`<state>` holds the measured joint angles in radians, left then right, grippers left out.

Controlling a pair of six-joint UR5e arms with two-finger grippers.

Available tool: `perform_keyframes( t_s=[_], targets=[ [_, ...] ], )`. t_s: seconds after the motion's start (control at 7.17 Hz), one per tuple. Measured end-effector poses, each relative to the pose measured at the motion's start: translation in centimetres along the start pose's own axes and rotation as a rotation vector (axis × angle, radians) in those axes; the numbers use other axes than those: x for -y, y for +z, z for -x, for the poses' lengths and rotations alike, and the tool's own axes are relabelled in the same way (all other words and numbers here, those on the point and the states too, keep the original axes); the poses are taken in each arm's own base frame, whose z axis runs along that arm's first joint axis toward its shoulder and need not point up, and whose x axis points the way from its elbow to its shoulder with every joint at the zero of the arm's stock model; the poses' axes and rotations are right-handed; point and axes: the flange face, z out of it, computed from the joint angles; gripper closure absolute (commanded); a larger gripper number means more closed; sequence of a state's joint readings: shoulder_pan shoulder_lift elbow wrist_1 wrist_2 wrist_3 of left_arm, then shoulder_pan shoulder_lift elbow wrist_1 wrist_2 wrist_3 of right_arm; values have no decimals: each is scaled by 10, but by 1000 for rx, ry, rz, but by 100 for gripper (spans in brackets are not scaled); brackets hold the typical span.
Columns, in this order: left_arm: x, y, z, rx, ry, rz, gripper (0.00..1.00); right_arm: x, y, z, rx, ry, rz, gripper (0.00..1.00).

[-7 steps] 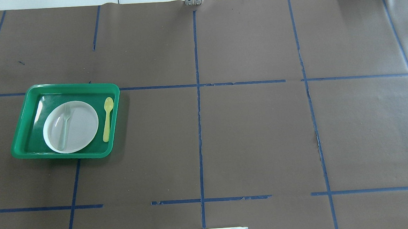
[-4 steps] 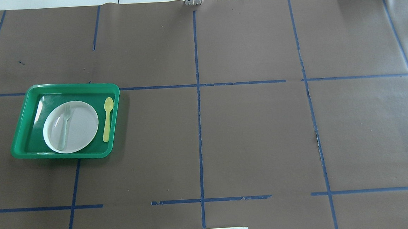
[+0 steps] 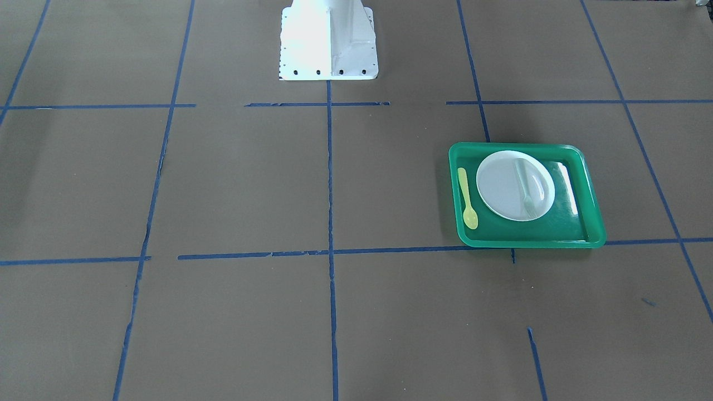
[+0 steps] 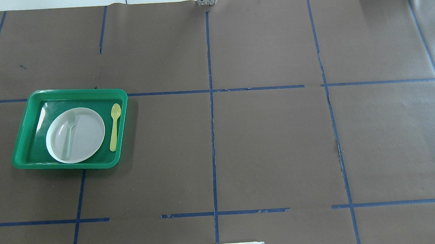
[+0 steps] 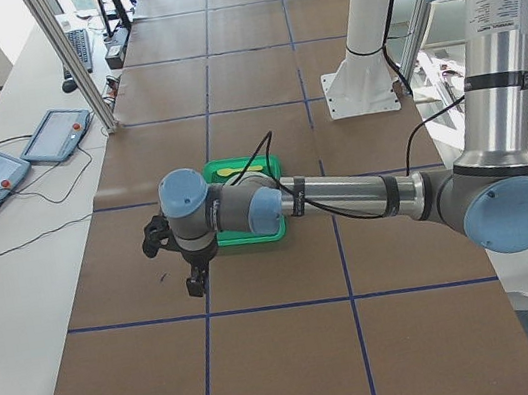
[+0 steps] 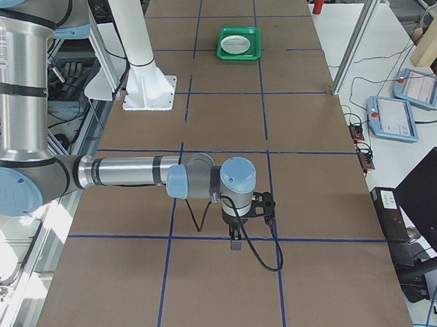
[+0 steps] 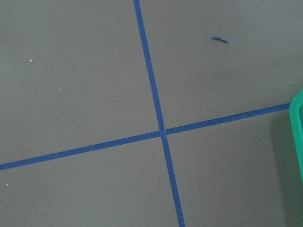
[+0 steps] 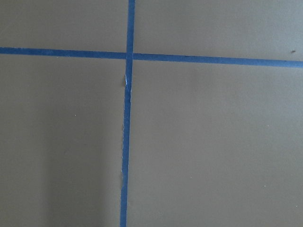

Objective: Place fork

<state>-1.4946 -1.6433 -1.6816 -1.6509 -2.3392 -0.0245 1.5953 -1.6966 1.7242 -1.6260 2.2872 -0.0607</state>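
The pale translucent fork [image 4: 69, 133] lies on the left part of the white plate [image 4: 88, 134], tines toward the far side. The plate sits in the green tray [image 4: 76, 91] on the table's left half. In the front-facing view the fork [image 3: 526, 189] lies on the plate [image 3: 501, 186] in the tray [image 3: 523, 243]. My left gripper [image 5: 195, 280] hangs over the table just beside the tray, seen only in the exterior left view. My right gripper [image 6: 236, 239] hangs over bare table far from the tray, seen only in the exterior right view. I cannot tell whether either is open or shut.
A yellow spoon [image 4: 114, 127] lies in the tray to the right of the plate. The brown table cover carries a grid of blue tape lines [image 4: 211, 118]. The white robot base [image 3: 328, 39] stands at the near edge. The tray's corner [image 7: 297, 127] shows in the left wrist view.
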Motion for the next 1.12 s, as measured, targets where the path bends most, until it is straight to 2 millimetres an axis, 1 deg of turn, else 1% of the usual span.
perform_keyframes(
  t_s=[0.14,0.42,0.56,0.7,0.84,1.12],
  targets=[
    [8,6,-50,-21,-18,6,0,0,0,0,0,0,0,0],
    [18,30,-154,-74,-91,49,0,0,0,0,0,0,0,0],
    [23,45,-197,-96,-129,76,0,0,0,0,0,-1,0,0],
    [25,58,-230,-118,-143,93,0,0,0,0,0,-1,0,0],
    [21,75,-257,-136,-139,105,0,0,0,0,0,0,0,0],
    [11,114,-288,-130,-114,110,0,0,0,0,0,0,0,0]
  ],
)
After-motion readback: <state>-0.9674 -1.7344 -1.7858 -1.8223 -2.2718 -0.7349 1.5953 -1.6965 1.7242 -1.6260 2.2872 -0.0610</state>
